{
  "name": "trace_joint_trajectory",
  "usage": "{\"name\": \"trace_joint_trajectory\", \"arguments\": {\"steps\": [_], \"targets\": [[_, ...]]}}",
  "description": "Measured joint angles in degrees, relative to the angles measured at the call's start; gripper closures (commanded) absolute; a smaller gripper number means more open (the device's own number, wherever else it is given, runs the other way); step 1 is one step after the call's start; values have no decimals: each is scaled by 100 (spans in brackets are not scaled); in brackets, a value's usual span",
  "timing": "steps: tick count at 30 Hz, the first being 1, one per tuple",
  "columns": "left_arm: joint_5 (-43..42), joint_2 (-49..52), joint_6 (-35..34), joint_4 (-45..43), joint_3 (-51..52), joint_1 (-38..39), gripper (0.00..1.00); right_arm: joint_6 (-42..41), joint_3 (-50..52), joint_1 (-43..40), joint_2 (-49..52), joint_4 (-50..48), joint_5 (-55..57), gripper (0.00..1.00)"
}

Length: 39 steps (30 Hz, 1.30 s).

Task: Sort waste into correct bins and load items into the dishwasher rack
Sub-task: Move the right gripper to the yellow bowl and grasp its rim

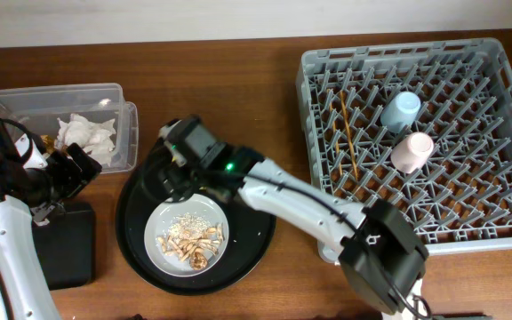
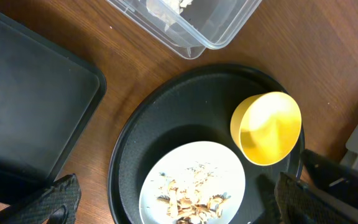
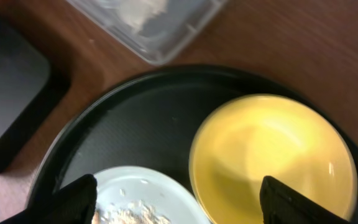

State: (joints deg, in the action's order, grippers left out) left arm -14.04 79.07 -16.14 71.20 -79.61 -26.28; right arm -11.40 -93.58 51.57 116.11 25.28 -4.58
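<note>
You are working on the yellow bowl (image 3: 272, 149). It is sitting on the large round black tray (image 2: 166, 112), just beside the grey-white plate (image 1: 163, 222). Its hollow inside is showing, so I am judging that it is standing mouth-up.

Your right gripper (image 3: 178, 183) is hanging over it with the fingers spread wide and holding nothing. One finger is standing over the bowl, the other over the plate. Your left gripper (image 2: 176, 186) is also spread fully and empty, hovering between the clear box (image 1: 25, 102) and the shallow black tray (image 1: 65, 244).

I am expecting the bowl to be light and stiff, probably plastic, with a smooth round wall that is slipping easily out of a pinch. The rim is looking like the better place to take hold, one finger on each side of it.

The plate is carrying a heap of pale crumbs (image 1: 192, 238), so a careless finger is risking to scatter them. The box is holding crumpled tissues (image 1: 85, 135). The dishwasher rack (image 1: 505, 204) is standing well apart on the worktop (image 1: 238, 62). It is already holding the blue cup (image 1: 401, 108), the pink cup (image 1: 412, 151) and the chopsticks (image 1: 345, 129), and these are standing in the way of part of it.
</note>
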Motion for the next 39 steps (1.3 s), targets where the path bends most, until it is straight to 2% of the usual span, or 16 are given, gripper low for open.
{"name": "trace_joint_trajectory", "arguments": {"steps": [3, 11, 17, 22, 24, 27, 31, 35, 39], "targets": [[0, 0, 0, 0, 0, 0, 0, 238, 0, 260, 46, -269, 380, 12], [0, 0, 0, 0, 0, 0, 1, 446, 0, 247, 855, -671, 831, 30], [0, 0, 0, 0, 0, 0, 1, 470, 0, 247, 999, -734, 874, 47], [0, 0, 0, 0, 0, 0, 0, 459, 0, 247, 1095, -662, 890, 53], [0, 0, 0, 0, 0, 0, 1, 463, 0, 247, 1104, -605, 892, 70], [0, 0, 0, 0, 0, 0, 1, 457, 0, 247, 1113, -584, 903, 81], [0, 0, 0, 0, 0, 0, 0, 470, 0, 247, 1123, -549, 911, 82], [0, 0, 0, 0, 0, 0, 1, 466, 0, 247, 1143, -476, 918, 96], [0, 0, 0, 0, 0, 0, 1, 522, -74, 240, 1152, -400, 994, 96]]}}
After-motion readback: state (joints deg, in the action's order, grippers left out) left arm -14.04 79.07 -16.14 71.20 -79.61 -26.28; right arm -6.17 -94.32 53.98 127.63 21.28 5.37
